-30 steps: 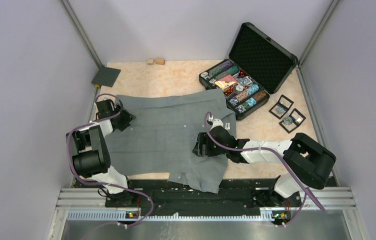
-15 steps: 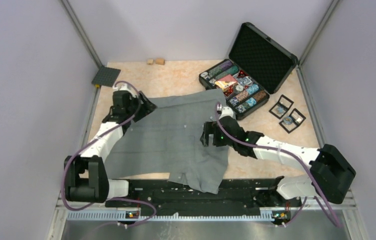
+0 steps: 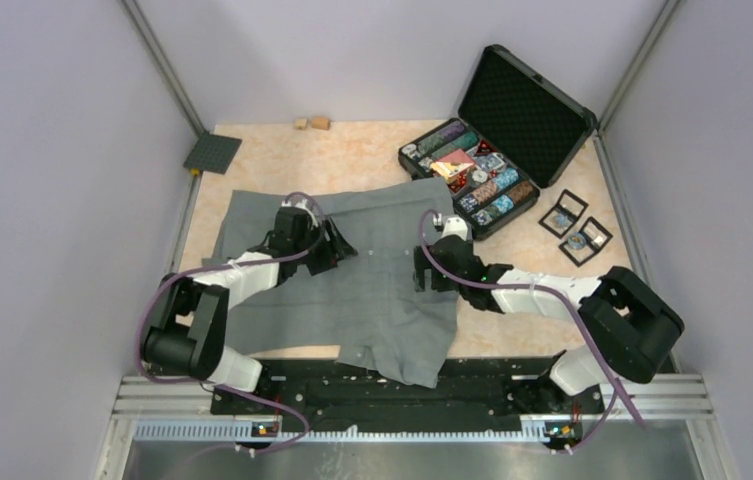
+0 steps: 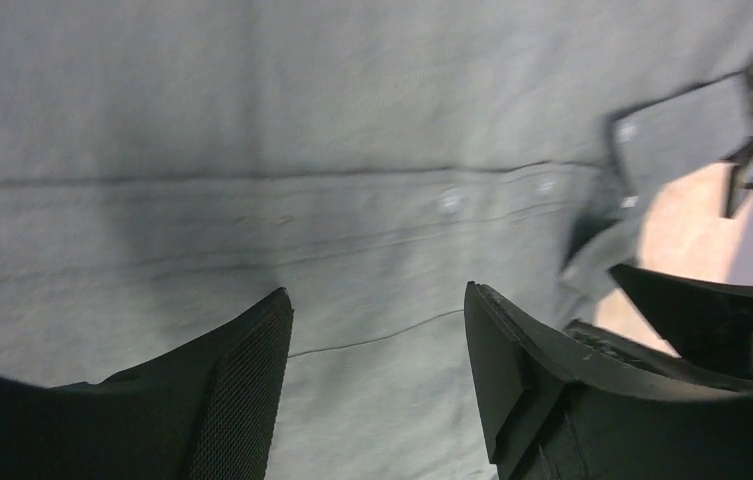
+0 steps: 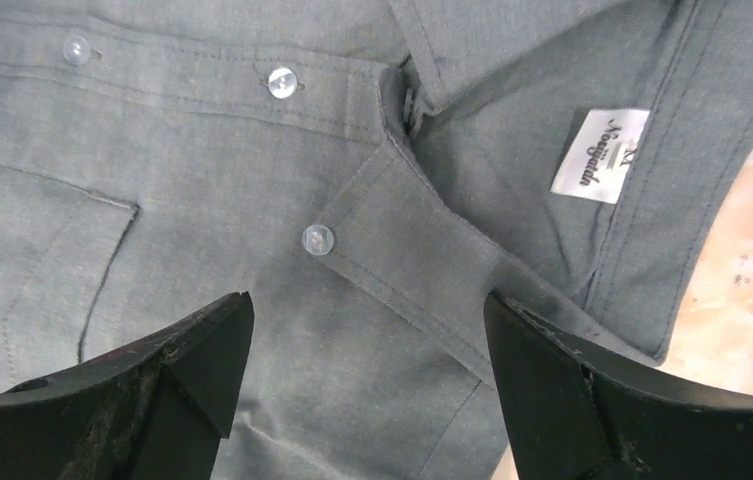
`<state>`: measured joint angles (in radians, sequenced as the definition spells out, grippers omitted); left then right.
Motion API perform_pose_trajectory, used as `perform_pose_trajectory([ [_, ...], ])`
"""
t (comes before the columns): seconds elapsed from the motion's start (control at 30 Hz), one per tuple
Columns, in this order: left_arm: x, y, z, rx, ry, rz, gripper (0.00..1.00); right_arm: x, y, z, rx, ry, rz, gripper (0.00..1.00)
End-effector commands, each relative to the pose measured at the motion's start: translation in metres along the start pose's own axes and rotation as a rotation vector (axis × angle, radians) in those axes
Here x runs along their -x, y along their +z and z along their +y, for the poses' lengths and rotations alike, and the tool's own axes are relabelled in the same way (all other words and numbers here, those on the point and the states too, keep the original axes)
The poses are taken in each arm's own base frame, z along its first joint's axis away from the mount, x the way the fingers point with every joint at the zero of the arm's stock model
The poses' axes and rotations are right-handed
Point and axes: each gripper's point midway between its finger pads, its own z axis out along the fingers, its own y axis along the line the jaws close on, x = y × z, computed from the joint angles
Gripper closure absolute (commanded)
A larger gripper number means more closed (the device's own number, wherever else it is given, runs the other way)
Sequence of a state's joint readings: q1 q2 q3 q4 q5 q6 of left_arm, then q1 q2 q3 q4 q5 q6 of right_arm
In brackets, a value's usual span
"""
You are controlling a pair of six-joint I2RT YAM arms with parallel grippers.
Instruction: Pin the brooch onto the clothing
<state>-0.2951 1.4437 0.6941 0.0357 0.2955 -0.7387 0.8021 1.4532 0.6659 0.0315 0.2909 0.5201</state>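
The grey shirt (image 3: pixel 372 300) lies spread on the table (image 3: pixel 352 150), its collar (image 5: pixel 512 40) toward the right. The left gripper (image 4: pixel 377 300) hangs over the button strip (image 4: pixel 352 215), the right gripper (image 5: pixel 367 305) over the collar; both jaws stand wide and hold nothing.

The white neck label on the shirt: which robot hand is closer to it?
Right. The right gripper hovers open beside the collar, neck label just ahead. The left gripper is farther off, over the shirt's button strip.
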Motion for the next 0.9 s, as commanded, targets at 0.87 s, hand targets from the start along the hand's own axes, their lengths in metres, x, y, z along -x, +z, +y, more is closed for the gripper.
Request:
perform_pose_trajectory([
  [0.87, -0.036, -0.028, 0.086, 0.207, -0.021, 0.010, 0.29, -0.067, -0.016, 0.034, 0.083, -0.004, 0.182, 0.25],
])
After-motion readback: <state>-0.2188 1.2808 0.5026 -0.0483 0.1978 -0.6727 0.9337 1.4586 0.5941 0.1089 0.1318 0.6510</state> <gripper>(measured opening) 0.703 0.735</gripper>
